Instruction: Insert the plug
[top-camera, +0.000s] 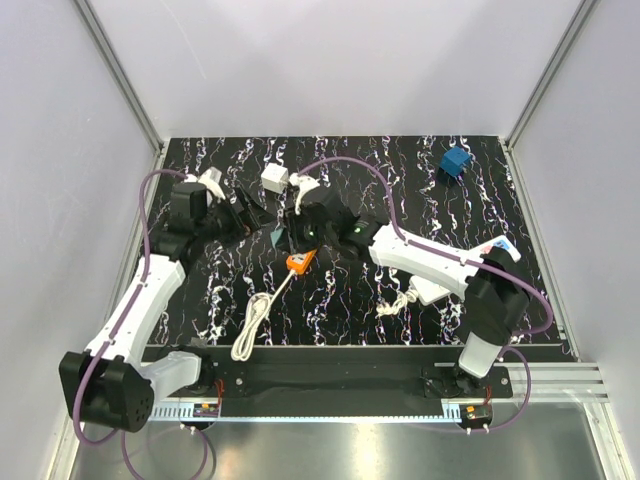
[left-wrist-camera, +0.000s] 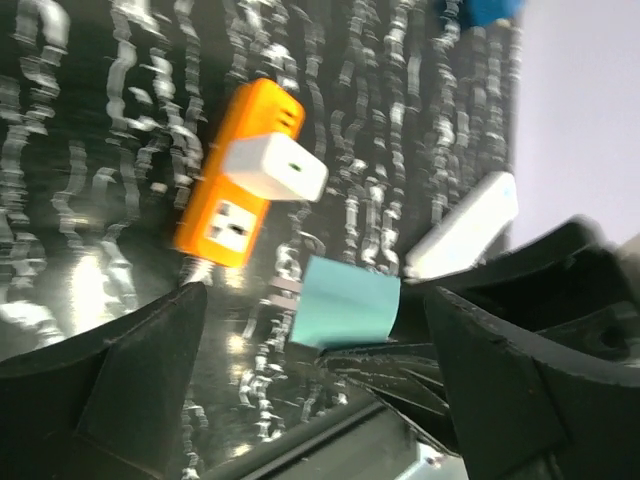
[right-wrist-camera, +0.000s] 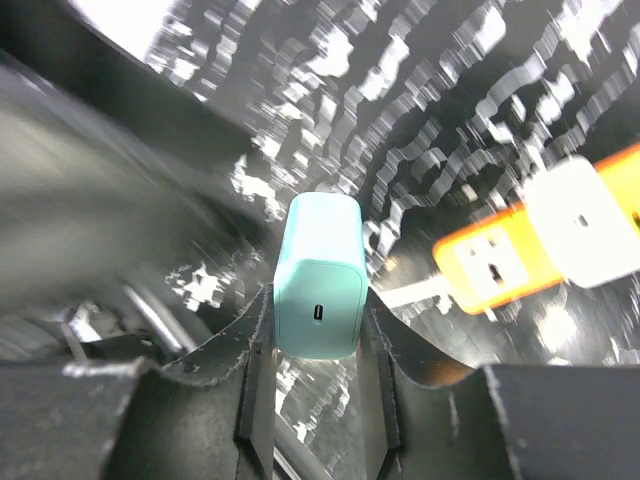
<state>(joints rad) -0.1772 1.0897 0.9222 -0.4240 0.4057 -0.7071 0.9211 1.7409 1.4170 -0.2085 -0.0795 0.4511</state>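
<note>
We note a solid blue cube sitting on the marbled black table (top-camera: 340, 315) near its far right corner, well apart from both grippers and touched by neither. The right arm reaches across to the middle of the table. In its wrist view the right gripper (right-wrist-camera: 318, 305) has its fingers (right-wrist-camera: 255, 350) pinching the teal adapter (right-wrist-camera: 318, 275) by its two sides, with the face carrying a small slot turned toward the camera. The left gripper (top-camera: 248, 218) sits just beside the right one. In its wrist view its fingers (left-wrist-camera: 110, 380) are spread wide with nothing clamped between them, and the teal adapter shows beyond them in the other gripper's hold. Near the held adapter lies an orange socket block (top-camera: 300, 261) with a white adapter (left-wrist-camera: 275, 167) seated on top, and a white cable (top-camera: 255, 320) trails from the block toward the near edge. We log a white power strip (left-wrist-camera: 465, 228) partly hidden under the right arm. A white cube (top-camera: 274, 178) rests toward the far edge, behind the grippers.
</note>
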